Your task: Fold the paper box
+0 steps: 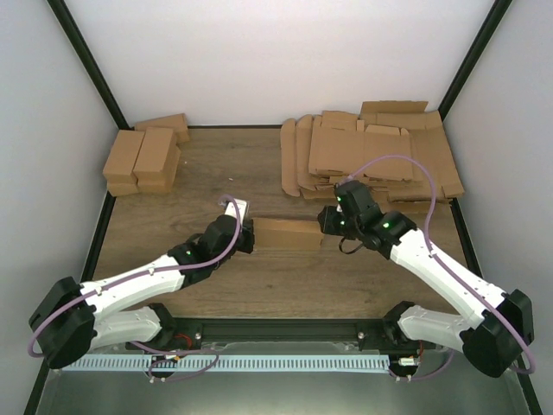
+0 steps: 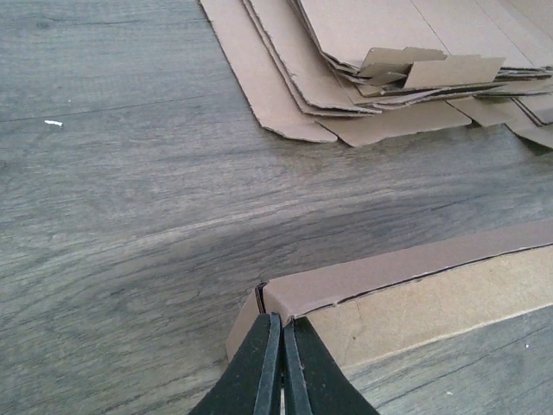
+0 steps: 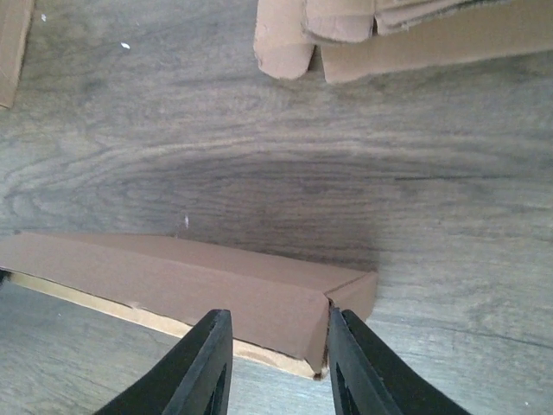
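The paper box (image 1: 288, 233) is a long, shallow brown cardboard shape held up above the table's middle between both arms. My left gripper (image 1: 249, 235) is at its left end. In the left wrist view its fingers (image 2: 282, 333) are pressed together on the near corner of the box (image 2: 415, 294), and the doubled end flap shows just left of the tips. My right gripper (image 1: 328, 223) is at the right end. In the right wrist view it is open (image 3: 276, 316), with its jaws straddling the end of the box (image 3: 173, 277) and the right finger (image 3: 346, 346) beside the end flap.
A heap of flat brown blanks (image 1: 371, 156) lies at the back right and also shows in the left wrist view (image 2: 346, 52) and the right wrist view (image 3: 346, 35). Finished brown boxes (image 1: 145, 157) stand at the back left. White walls enclose the table.
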Available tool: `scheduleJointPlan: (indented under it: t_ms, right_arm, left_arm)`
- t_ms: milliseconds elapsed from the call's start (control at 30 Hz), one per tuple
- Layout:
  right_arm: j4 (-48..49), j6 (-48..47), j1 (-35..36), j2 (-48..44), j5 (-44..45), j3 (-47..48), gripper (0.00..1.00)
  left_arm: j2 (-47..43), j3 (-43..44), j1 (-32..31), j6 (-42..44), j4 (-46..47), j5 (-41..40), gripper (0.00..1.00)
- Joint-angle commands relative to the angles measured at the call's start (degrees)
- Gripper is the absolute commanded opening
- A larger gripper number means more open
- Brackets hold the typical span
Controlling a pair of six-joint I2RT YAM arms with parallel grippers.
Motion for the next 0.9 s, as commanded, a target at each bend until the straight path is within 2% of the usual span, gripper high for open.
scheduleJointPlan:
  t_ms: [0, 167, 333, 500, 733, 867]
  right_arm:
    - [2.3, 1.9, 0.0, -0.7, -2.4, -2.7, 0.32]
    - [3.8, 3.6, -0.1, -1.0, -3.6, -5.9, 0.30]
    - [4.9, 4.2, -0.1, -1.1, -4.4, -8.3, 0.23]
    - [4.9, 4.0, 0.0, -1.1, -3.8, -9.1, 0.22]
    - [4.7, 3.7, -0.1, -0.9, -2.8, -9.3, 0.20]
    - [4.9, 3.3, -0.1, -0.8, -2.8, -9.4, 0.20]
  left_arm:
    - [1.8, -0.2, -0.9, 0.3, -4.9, 1.7, 0.04]
    - [2.3, 0.0, -1.1, 0.1, -4.6, 1.7, 0.04]
    - [3.3, 0.7, -1.3, 0.0, -4.6, 1.8, 0.06]
    - [1.6, 1.4, -1.4, -1.5, -5.5, 3.2, 0.26]
    - [-6.4, 4.5, -1.2, -5.4, -11.6, 6.3, 0.48]
    - [-9.3, 5.7, 0.6, -8.6, -11.0, 9.8, 0.59]
